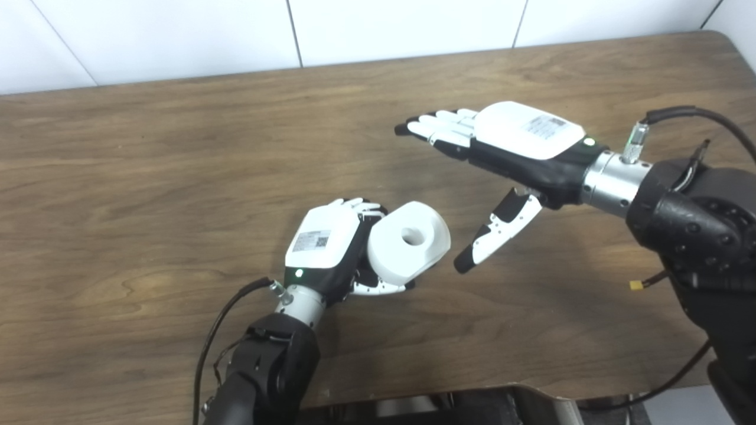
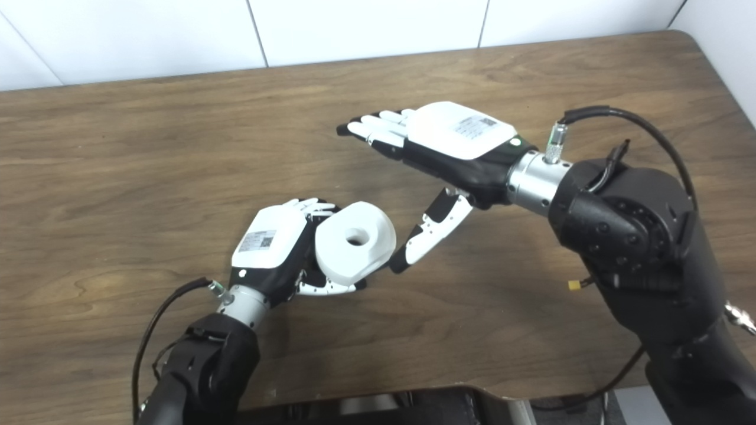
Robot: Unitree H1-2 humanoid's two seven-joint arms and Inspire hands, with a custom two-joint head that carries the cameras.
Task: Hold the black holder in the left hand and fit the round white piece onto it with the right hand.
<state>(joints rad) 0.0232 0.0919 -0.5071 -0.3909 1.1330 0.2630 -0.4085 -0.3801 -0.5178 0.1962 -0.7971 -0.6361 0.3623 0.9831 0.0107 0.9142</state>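
Above the wooden table (image 1: pixel 147 177), left hand (image 1: pixel 331 248) gripping black holder under round white piece (image 1: pixel 410 239); right hand (image 1: pixel 508 147) empty, fingers straight.

Left hand (image 1: pixel 331 248) was curled shut around the black holder under the white piece (image 1: pixel 409 241), back facing up. Right hand (image 1: pixel 508 147) hovered apart to the right, palm down, fingers (image 1: pixel 440 127) straight, thumb (image 1: pixel 496 233) hanging down, holding nothing.

Label with QR-like code on back of each robot hand — left (image 1: pixel 322 240), right (image 1: pixel 520 139) — print unreadable.
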